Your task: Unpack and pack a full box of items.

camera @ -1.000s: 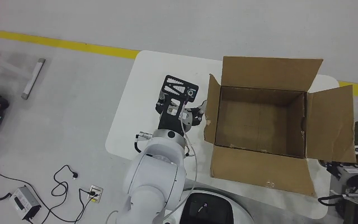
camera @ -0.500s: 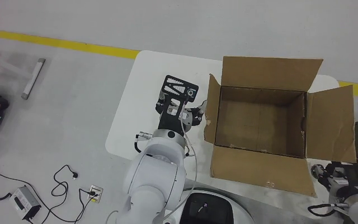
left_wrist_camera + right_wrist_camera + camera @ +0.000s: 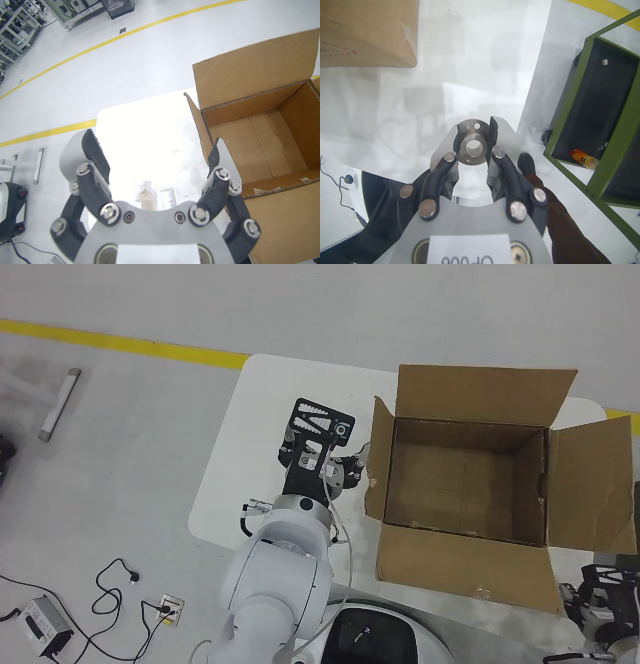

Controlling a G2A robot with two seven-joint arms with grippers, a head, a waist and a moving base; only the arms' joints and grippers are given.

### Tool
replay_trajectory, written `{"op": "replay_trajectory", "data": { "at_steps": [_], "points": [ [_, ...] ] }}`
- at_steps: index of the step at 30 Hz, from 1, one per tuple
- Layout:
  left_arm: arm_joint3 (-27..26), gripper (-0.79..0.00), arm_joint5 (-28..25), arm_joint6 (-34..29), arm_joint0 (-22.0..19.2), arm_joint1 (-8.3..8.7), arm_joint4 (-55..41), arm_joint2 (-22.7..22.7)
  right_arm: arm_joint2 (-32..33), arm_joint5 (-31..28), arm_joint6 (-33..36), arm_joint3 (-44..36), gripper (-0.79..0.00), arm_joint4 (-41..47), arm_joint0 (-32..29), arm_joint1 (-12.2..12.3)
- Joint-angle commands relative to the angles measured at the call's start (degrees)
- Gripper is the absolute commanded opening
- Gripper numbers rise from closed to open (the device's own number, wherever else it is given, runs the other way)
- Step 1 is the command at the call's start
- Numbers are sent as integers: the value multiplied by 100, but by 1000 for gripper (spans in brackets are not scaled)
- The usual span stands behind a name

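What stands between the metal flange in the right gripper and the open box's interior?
Only the cardboard box itself: its near wall and its outward-folded right flap. The right gripper holds the metal flange outside that corner. Nothing else visible.

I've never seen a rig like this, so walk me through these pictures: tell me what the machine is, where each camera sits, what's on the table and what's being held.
This is a two-armed robot working at a white table. The top picture looks down from a camera mounted above its arms. The other two come from a camera on each wrist, so each shows its own gripper, the robot's "hand", up close.

On the table stands an open cardboard box, flaps up, with no items visible inside. The left gripper is open and holds nothing. Under it, beside the box, a small clear bottle and a small white container stand on the table. The right gripper is shut on a round metal part with a hole through it, held over the table near a corner of the box.
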Motion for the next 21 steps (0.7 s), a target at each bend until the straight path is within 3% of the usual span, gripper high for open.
{"op": "replay_trajectory", "data": {
  "at_steps": [1,10,14,15,16,18,21],
  "points": [
    [0,0,0,0,0,0,0,0,-110,16,-18,74,-785,-30,65,-6],
    [0,0,0,0,0,0,0,0,-354,3,-3,257,-785,-208,250,-26],
    [0,0,0,0,0,0,0,0,-370,-43,24,280,-523,-259,323,-29],
    [0,0,0,0,0,0,0,0,-375,-56,36,284,-351,-275,336,-30],
    [0,0,0,0,0,0,0,0,-382,-72,47,289,-237,-300,349,-30],
    [0,0,0,0,0,0,0,0,-391,-85,55,299,-259,-315,370,-34],
    [0,0,0,0,0,0,0,0,-400,-138,53,283,-228,-354,376,-39]
  ]
}}
